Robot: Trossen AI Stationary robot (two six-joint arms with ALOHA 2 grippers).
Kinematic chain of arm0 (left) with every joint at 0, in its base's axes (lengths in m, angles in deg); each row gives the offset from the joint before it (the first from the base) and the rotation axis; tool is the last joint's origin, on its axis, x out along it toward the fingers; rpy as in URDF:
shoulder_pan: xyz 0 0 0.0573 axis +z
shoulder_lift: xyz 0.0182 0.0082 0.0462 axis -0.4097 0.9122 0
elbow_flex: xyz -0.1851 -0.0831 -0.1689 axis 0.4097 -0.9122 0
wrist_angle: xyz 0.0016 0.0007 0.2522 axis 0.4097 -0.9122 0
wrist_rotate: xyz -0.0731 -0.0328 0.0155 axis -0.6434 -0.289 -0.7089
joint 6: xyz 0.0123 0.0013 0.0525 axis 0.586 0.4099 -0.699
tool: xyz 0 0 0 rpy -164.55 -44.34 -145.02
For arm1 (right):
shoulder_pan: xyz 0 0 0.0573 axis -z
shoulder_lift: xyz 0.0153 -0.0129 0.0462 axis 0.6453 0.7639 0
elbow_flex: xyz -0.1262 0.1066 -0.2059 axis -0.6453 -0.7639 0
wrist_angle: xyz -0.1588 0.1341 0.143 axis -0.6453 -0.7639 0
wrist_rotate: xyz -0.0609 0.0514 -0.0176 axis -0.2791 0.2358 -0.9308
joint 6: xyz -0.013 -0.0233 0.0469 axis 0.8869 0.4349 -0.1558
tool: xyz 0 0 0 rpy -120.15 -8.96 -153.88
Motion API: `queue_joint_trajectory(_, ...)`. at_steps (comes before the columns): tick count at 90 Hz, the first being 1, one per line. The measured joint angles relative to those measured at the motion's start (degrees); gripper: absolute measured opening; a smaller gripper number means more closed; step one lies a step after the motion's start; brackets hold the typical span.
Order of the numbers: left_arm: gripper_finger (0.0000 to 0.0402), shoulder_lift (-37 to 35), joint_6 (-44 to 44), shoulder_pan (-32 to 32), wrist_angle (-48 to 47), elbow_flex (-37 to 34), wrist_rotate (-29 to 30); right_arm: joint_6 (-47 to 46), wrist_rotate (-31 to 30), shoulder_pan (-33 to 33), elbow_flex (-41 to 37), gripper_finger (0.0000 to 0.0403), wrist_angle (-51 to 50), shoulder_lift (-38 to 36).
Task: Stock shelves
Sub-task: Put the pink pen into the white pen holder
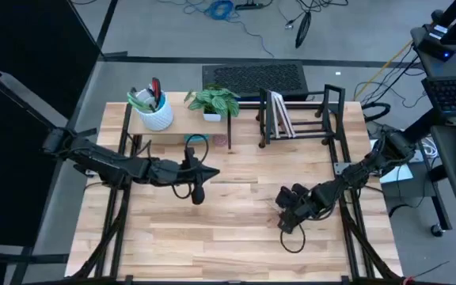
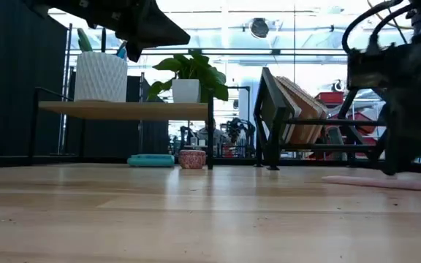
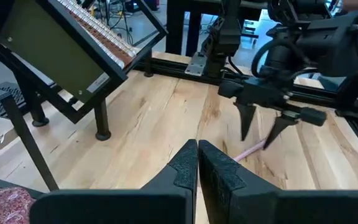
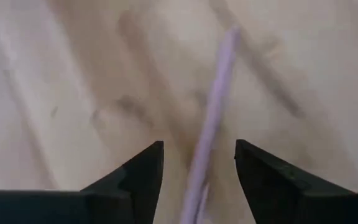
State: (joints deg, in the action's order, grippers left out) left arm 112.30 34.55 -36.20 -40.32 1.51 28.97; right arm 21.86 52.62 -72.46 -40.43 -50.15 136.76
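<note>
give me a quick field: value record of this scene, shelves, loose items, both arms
wooden riser shelf: back left of the table, holds a white pot of tools and a potted plant
under riser: teal dish and small patterned cup
black wire rack: back right, books leaning in it
pink flat item: lying on the table, front right
left tool: shut, raised near table centre
right tool: open, straddling the pink flat item from above, not yet gripping

Wooden shelf (image 1: 182, 121) back left with cup (image 1: 153, 111) and plant (image 1: 214, 101) on top, wire rack (image 1: 301, 116) to its right, bowl (image 2: 192, 158) under the shelf
</note>
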Motion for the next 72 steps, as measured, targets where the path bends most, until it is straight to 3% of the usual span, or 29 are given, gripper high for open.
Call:
queue_joint_trajectory(20, 0.0000, 0.00, 0.00, 0.00, -0.02, -0.01, 0.04, -4.55, -3.04, -3.66, -0.13, 0.0176, -0.03, 0.42)
queue_joint_trajectory(39, 0.0000, 0.02, -0.24, 0.00, -0.05, -0.02, 0.44, -4.98, -17.55, -8.51, -1.76, 0.0176, 3.09, 1.36)
queue_joint_trajectory(55, 0.0000, 0.02, -0.09, 0.00, -0.20, -0.02, 0.46, -6.66, -18.36, -9.11, -3.19, 0.0176, 5.00, 5.27)
queue_joint_trajectory(72, 0.0000, 0.02, 0.09, 0.04, 0.04, -0.02, 0.48, -11.08, -24.52, -11.43, -3.08, 0.0159, 8.35, 11.43)
